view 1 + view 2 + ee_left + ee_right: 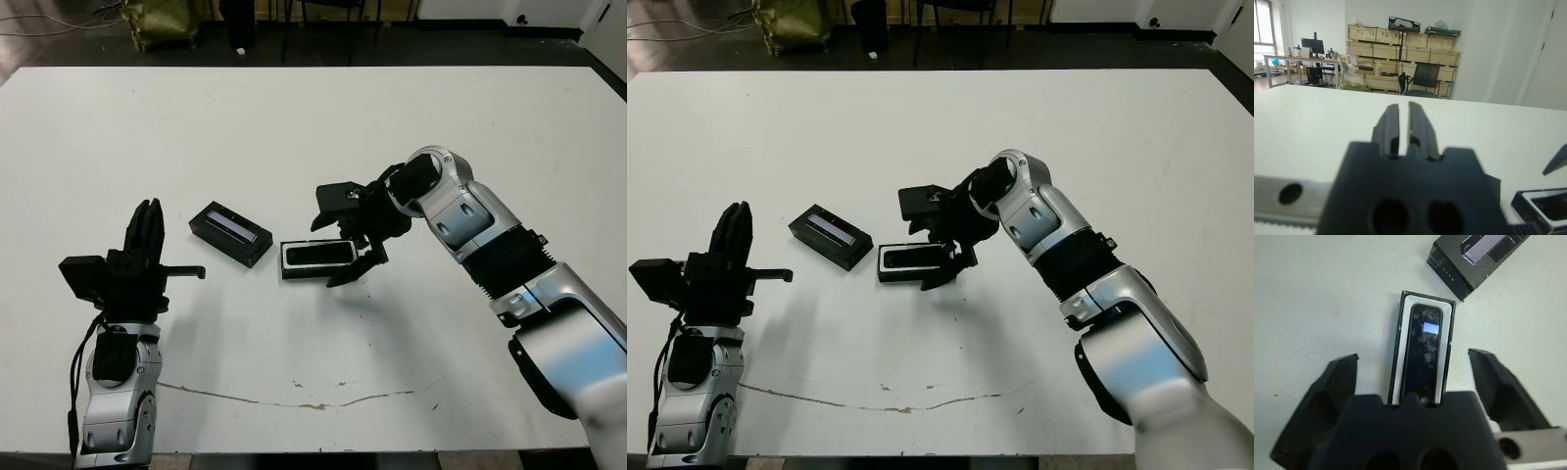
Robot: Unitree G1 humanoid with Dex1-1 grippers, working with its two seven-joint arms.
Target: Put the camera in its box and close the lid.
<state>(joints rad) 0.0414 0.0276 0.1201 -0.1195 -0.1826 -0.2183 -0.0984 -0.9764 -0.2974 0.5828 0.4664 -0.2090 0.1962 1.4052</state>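
Note:
The camera [1422, 352], a slim black bar with a small lit blue screen, lies inside the box [1403, 328], a shallow black tray with white lining, near the table's middle [286, 257]. My right gripper [1413, 357] is open, with one finger on each side of the box's near end; neither finger touches the box. The lid [230, 233], black with a glossy window, lies on the table just left of the box, angled and apart from it. My left gripper [147, 217] is shut on nothing and held about level, pointing forward, at the table's left front.
The white table [323, 127] reaches far back and right. A thin crack line [294, 397] runs along the front. Chairs, a bag and shelves with wooden boxes stand beyond the table's far edge.

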